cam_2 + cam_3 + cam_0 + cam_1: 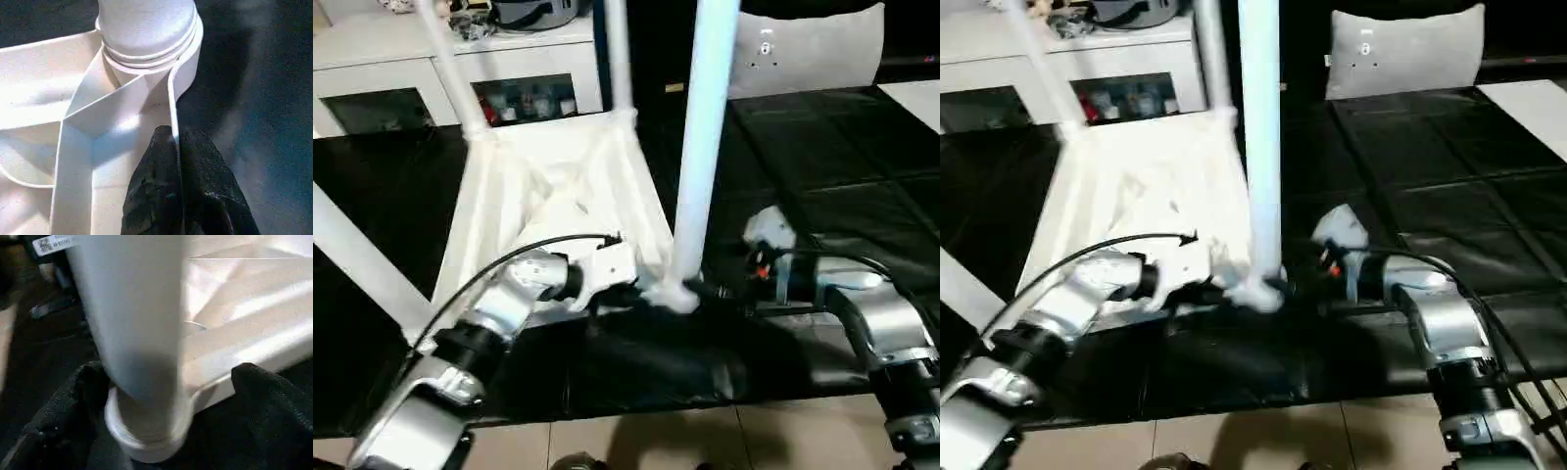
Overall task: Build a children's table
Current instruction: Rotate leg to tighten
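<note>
Four white legs (705, 147) standing up, ribbed tabletop (558, 196) upside down

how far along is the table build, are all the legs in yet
Nearly done, it seems. The tabletop lies underside up with four legs standing out of its corners, including the near leg seated in its socket. In hand: the left gripper is pinched shut on the tabletop's rim beside that socket, and the right gripper stands open around the leg's base. Left: let go and turn the table upright.
</note>
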Tool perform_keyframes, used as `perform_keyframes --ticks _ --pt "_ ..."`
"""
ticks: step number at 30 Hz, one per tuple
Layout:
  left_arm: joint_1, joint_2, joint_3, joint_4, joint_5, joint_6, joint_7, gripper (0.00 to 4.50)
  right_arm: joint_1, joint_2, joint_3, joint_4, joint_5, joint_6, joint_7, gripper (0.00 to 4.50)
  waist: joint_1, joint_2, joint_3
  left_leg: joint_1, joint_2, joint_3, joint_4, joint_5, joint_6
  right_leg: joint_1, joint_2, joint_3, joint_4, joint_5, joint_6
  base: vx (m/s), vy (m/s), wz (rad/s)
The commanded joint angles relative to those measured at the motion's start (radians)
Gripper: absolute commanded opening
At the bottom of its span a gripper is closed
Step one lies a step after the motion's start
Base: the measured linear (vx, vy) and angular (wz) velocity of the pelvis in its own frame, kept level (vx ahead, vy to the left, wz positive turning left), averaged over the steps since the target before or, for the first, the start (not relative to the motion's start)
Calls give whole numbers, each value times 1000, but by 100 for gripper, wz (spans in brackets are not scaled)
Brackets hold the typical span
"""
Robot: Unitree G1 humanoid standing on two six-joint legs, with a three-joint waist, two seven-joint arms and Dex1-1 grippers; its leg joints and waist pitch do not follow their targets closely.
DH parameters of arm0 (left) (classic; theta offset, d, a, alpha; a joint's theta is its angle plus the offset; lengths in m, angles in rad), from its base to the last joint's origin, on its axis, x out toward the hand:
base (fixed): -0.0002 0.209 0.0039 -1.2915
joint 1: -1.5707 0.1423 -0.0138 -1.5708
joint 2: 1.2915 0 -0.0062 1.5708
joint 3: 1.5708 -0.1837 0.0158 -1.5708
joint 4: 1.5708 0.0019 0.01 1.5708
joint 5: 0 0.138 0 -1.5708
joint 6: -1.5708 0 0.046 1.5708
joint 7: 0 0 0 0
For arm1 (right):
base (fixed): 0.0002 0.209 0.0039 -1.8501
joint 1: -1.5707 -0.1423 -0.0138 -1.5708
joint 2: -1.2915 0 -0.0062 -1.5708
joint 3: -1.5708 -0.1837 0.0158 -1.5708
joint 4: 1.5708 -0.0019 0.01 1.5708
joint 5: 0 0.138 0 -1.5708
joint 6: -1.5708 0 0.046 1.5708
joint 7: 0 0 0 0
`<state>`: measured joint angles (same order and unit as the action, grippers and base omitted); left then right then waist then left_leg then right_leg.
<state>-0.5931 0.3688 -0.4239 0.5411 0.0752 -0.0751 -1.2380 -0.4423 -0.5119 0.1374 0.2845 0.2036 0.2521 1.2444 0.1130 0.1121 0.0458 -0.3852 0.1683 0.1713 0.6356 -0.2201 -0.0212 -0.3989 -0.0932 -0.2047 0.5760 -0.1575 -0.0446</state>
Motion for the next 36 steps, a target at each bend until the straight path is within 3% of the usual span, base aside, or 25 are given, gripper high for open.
perform_keyframes --ticks 1,2,3,12,22,28,29,31,32,33,34,35,36 --pt "3 6 -51 -40 5 -50 -74 0 -20 1 17 -4 20 -3 43 398 1 -20 -81 13 91 -38 -71 -106 118 57 -99 91 -64 -259 -66 0 0 0" --pt "5 12 -55 -42 2 -59 -90 0 -26 2 20 7 31 7 64 397 5 -19 -80 15 92 -38 -71 -109 115 56 -100 92 -66 -259 -69 0 0 0" --pt "7 20 -61 -45 3 -67 -106 0 -35 4 28 22 38 15 88 394 13 -27 -81 14 92 -38 -72 -104 112 58 -101 92 -63 -264 -71 0 0 0" --pt "5 21 -62 -31 22 -85 -88 0 -37 -1 69 34 62 66 177 313 28 -30 -82 16 91 -36 -72 -93 95 57 -101 92 -66 -284 -56 0 0 0" --pt "-1 19 -55 -13 21 -92 -81 0 -47 27 71 56 71 77 182 220 29 -30 -82 15 90 -36 -73 -105 87 58 -101 90 -70 -302 -48 0 0 0" --pt "-6 -14 -22 -28 -6 6 -40 0 -25 54 68 17 86 102 138 203 28 -31 -80 16 88 -35 -73 -110 81 57 -101 88 -74 -324 -41 0 0 0" --pt "-13 -40 -1 -35 -16 61 5 0 -15 77 62 0 76 107 78 203 26 -34 -79 17 93 -36 -75 -106 76 57 -101 90 -74 -325 -43 0 0 0" --pt "-27 -71 20 -30 -19 112 63 0 -4 106 55 -16 56 105 2 202 21 -34 -74 19 86 -35 -75 -124 64 57 -103 85 -84 -372 -32 0 0 0" --pt "-37 -89 31 -24 -21 138 94 0 -1 131 45 -27 53 133 -53 202 20 -30 -75 21 81 -34 -74 -132 55 57 -103 82 -89 -404 -20 0 0 0" --pt "-45 -104 40 -20 -23 158 116 0 1 152 36 -37 53 159 -99 200 16 -33 -72 18 80 -34 -76 -133 53 58 -99 82 -92 -410 -13 0 0 0" --pt "-59 -133 54 -7 -22 187 166 0 -7 201 11 -31 42 207 -209 199 7 -29 -72 16 79 -38 -78 -139 46 61 -98 77 -93 -416 -6 0 0 0" --pt "-72 -162 66 6 -19 217 214 0 -15 245 -8 -22 25 243 -308 199 -13 -28 -67 17 78 -38 -79 -161 33 56 -93 74 -102 -435 1 0 0 0" --pt "-92 -204 83 28 -10 254 292 0 -33 306 -25 6 -15 269 -450 199 -30 -27 -68 18 71 -41 -78 -183 13 60 -95 66 -106 -456 9 0 0 0"
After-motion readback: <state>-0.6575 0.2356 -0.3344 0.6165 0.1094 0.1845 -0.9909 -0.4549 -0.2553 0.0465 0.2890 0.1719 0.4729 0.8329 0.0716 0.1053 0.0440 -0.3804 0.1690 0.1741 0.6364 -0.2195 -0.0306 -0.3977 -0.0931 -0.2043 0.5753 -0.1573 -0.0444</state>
